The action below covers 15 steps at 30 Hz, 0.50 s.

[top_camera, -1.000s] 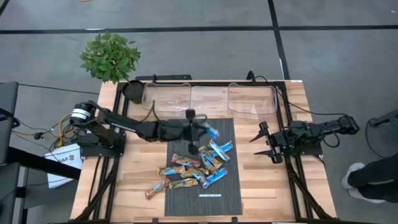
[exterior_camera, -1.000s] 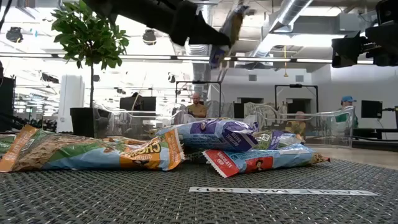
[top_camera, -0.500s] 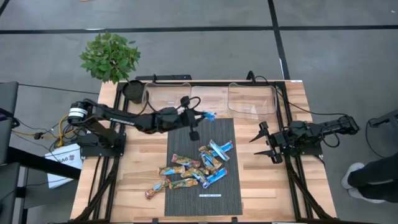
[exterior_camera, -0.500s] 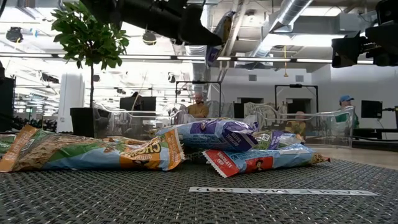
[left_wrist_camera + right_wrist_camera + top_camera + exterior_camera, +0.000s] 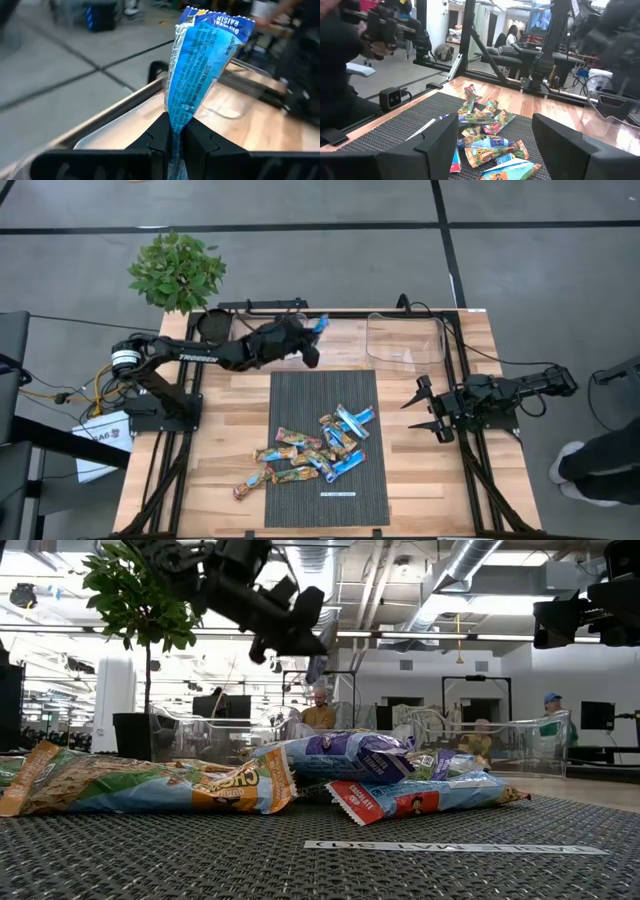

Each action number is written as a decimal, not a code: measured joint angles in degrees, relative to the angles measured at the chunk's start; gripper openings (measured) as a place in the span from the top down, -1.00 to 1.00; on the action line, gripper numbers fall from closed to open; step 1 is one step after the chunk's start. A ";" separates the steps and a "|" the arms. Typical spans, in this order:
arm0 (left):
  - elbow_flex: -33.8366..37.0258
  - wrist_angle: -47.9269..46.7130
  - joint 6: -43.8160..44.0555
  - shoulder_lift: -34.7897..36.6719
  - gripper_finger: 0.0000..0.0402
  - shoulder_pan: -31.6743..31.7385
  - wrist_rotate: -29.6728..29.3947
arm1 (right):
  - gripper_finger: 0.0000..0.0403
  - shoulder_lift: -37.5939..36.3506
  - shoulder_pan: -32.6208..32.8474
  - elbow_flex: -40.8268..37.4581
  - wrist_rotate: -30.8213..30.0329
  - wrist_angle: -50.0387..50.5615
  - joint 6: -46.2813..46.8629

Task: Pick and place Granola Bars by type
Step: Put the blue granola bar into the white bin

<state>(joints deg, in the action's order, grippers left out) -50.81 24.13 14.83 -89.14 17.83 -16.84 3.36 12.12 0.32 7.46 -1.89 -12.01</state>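
Observation:
My left gripper (image 5: 308, 343) is at the table's far edge, shut on a bright blue granola bar (image 5: 320, 324) above the row of clear bins (image 5: 405, 340). The wrist view shows that bar (image 5: 200, 60) standing out beyond my fingers. The other bars lie in a loose pile (image 5: 315, 450) on the near half of the dark mat (image 5: 300, 395), some overlapping; the pile (image 5: 340, 760) fills the low view. My right gripper (image 5: 425, 408) waits open beside the mat's right edge, its fingers pointing at the pile (image 5: 485, 125). My left gripper pinches the blue bar between its two fingers at one end of the wrapper (image 5: 175, 127). The rest of the bar juts past the fingertips toward the far right. It is lifted clear, above the bins.
A potted plant (image 5: 176, 270) stands beyond the far left corner, with a dark round pot (image 5: 213, 325) on the table near it. A thin white strip (image 5: 338, 493) lies at the mat's near edge. Bare wood flanks the mat. People sit in the room behind (image 5: 318, 712).
My left gripper, still shut on the blue bar, has moved from above the mat's far part toward the far edge and a little left, ending over the bins. It has turned, so the bar now points far-right. The pile and my right arm have stayed still.

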 joint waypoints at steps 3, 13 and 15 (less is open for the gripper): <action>0.02 -0.89 6.39 -0.18 0.86 2.05 -0.18 | -0.24 0.02 -0.01 -0.01 0.00 0.00 0.00; -6.00 -0.03 19.85 -9.17 0.86 5.30 3.08 | -0.24 0.01 0.00 -0.01 0.01 -0.02 0.00; -7.64 0.01 19.70 -10.62 0.86 5.46 5.05 | -0.24 0.00 0.00 -0.02 0.02 -0.02 0.00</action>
<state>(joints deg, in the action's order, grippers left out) -58.44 24.14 34.53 -99.77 23.29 -11.80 3.36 12.12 0.30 7.49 -1.91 -12.01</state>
